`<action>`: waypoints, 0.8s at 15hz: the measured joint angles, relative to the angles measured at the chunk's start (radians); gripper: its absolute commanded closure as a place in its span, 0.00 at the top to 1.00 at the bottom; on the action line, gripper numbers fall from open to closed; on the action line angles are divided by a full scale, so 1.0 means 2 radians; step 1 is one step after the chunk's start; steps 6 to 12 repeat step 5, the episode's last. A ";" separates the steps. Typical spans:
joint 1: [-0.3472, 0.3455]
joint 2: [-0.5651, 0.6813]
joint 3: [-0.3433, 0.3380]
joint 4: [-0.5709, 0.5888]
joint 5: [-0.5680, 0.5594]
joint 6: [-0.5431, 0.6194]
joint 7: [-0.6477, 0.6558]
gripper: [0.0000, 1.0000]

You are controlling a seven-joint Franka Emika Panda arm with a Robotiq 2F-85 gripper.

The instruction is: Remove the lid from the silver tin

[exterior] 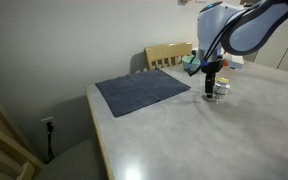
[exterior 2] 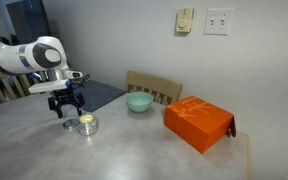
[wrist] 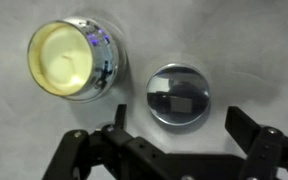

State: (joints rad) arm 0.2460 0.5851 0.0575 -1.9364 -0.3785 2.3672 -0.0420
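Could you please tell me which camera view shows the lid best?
The wrist view: the lid lies flat, apart from the open silver tin, seen clearly from above. In both exterior views it is small, beside the tin below the pincer.

A: The silver tin (wrist: pixel 72 58)?
B: Open, upright on the grey worktop (wrist: pixel 14 125), pale yellow inside.
A: And the lid (wrist: pixel 178 95)?
B: Off, lying flat just beside it (a shiny round disc, not touching).

A home dining room: grey table (exterior 2: pixel 134 150), wooden chair (exterior 2: pixel 154 88), wall switch plate (exterior 2: pixel 217 21).
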 measured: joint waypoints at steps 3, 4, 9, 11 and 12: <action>-0.001 -0.038 0.000 -0.029 -0.001 0.003 0.011 1.00; -0.001 -0.044 0.001 -0.033 -0.001 0.003 0.011 1.00; -0.001 -0.044 0.001 -0.033 -0.001 0.003 0.011 1.00; -0.001 -0.044 0.001 -0.033 -0.001 0.003 0.011 1.00; -0.001 -0.044 0.001 -0.033 -0.001 0.003 0.011 1.00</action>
